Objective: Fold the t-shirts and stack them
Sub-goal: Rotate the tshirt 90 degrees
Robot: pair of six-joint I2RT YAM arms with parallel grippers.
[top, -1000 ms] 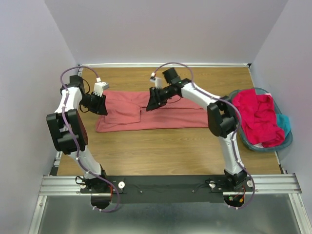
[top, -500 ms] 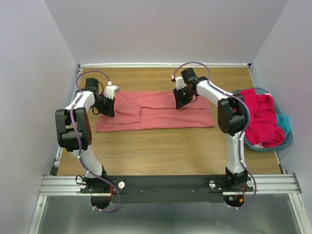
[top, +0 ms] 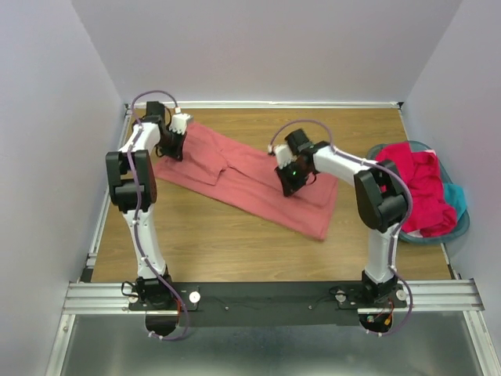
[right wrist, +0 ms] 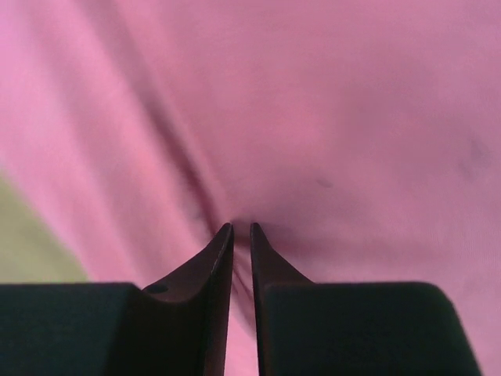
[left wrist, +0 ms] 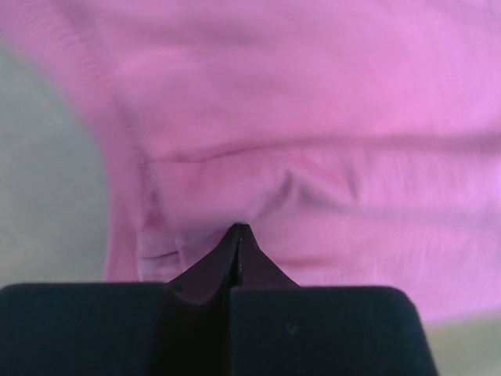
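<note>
Now the pink shirt (top: 235, 184) is laid slantwise on the table (top: 235, 251), pressed down near its left end by the left gripper (left wrist: 239, 231) and further right by the right gripper (right wrist: 241, 229), presumably for folding.

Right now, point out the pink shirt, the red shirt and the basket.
pink shirt (top: 243, 184): top view, its middle.
red shirt (top: 415, 188): top view, its middle.
basket (top: 430, 238): top view, near rim.
</note>
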